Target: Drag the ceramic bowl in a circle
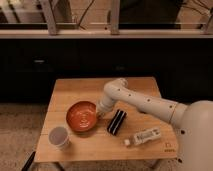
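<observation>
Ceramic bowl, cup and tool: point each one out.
ceramic bowl (81,116), camera view, on its orange inner floor.
cup (59,137), camera view, on its open top.
tool (101,113), camera view, on its tip at the bowl's right rim.

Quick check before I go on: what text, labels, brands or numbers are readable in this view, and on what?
Nothing reads clearly.
plastic bottle, lying on the table: label with dark marks, too blurred to read.
small dark mark on the table's near right corner: too small to read.
ceramic bowl, cup, black object: no text visible.
gripper, at the bowl's right rim: no markings visible.
</observation>
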Robot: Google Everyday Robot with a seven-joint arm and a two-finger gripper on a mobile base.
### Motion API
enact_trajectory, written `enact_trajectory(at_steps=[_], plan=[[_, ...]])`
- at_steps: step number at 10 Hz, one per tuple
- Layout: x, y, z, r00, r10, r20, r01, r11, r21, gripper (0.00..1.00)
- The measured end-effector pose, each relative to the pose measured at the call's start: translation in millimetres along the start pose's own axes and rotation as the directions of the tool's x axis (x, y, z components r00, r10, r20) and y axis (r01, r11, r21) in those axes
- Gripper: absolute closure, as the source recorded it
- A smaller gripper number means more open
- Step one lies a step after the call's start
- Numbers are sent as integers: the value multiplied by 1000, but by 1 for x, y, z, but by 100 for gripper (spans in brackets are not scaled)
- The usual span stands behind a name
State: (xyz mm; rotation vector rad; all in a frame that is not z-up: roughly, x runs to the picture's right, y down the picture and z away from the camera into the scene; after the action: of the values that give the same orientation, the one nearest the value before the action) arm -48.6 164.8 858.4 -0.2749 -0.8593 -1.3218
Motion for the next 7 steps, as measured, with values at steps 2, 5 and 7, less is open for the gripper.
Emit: enact_trajectory(at_steps=[2,5,7], plan=[[15,-10,0,1000,-20,-13,20,999,29,100],[55,-18,-4,999,-11,-45,13,998,54,100],[85,-12,1,997,28,-65,-25,998,50,100]])
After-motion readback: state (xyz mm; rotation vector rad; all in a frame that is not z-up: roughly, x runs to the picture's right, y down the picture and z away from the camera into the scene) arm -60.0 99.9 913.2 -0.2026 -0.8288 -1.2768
